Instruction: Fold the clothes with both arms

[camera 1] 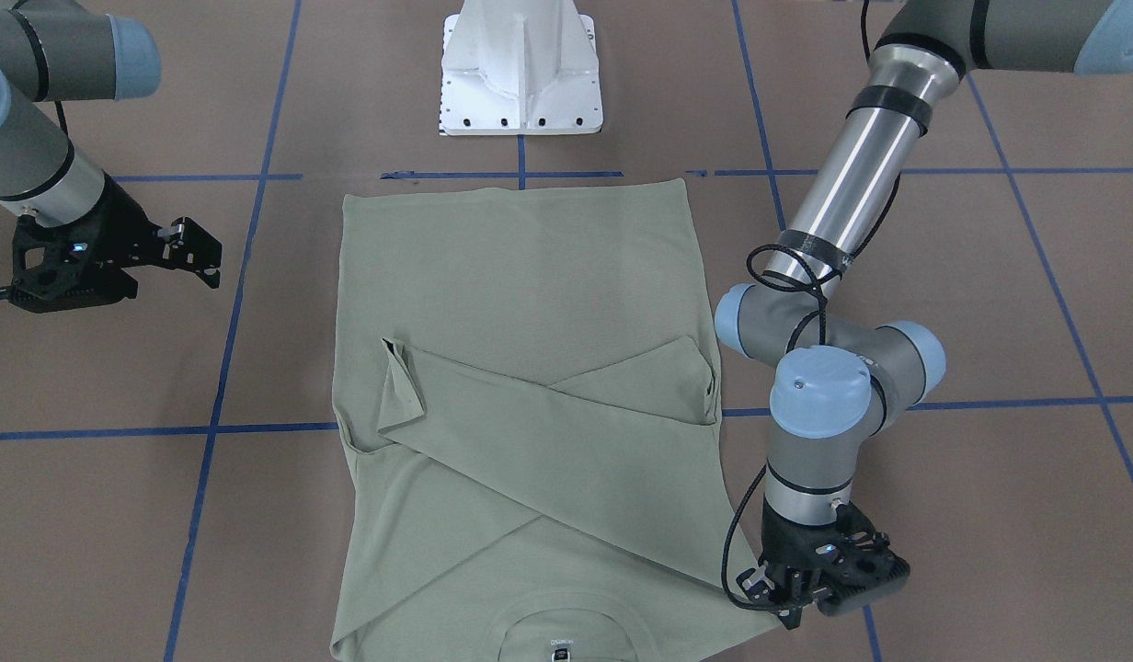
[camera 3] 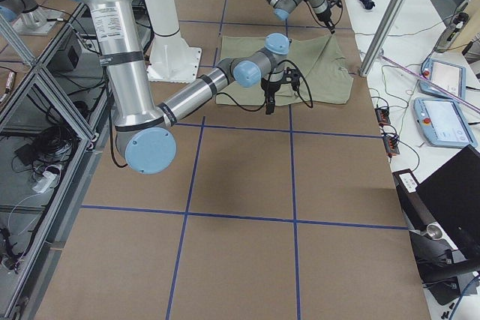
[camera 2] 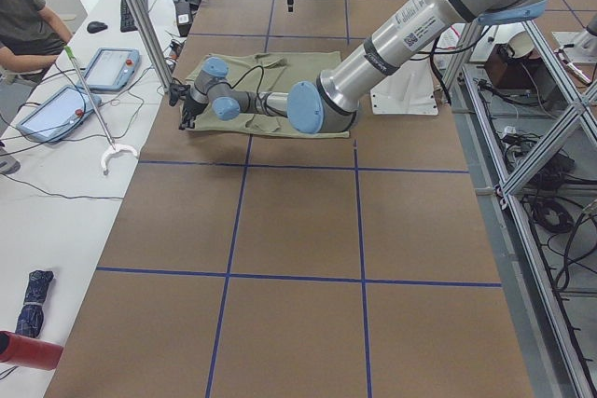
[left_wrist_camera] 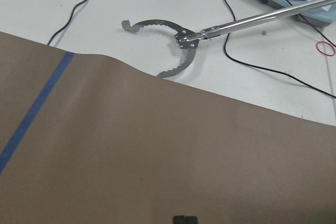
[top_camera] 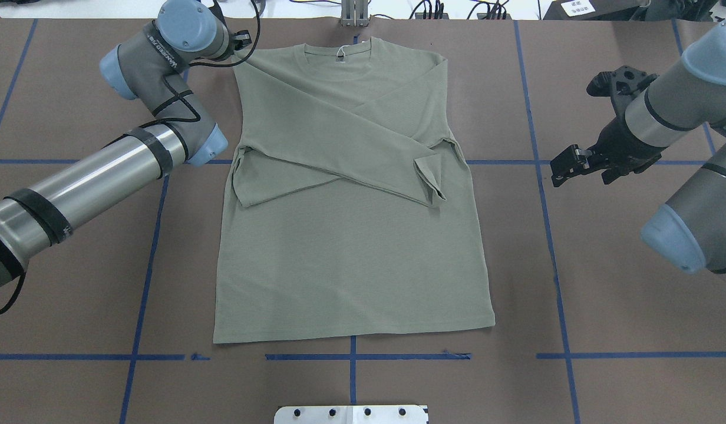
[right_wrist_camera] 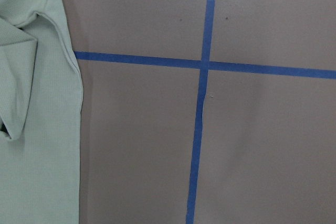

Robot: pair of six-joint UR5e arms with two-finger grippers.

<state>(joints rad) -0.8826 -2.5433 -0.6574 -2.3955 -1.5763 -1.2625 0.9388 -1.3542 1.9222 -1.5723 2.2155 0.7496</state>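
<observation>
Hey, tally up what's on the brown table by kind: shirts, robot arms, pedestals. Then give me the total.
shirt: 1
robot arms: 2, the left arm and the right arm
white pedestal: 1
Total: 4

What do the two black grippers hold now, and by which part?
The left one holds the shirt, by its shoulder; the right one holds nothing. The right gripper is open, apart from the sage-green knit shirt. The left gripper is shut on the shirt's shoulder, though its wrist view shows no cloth.
</observation>
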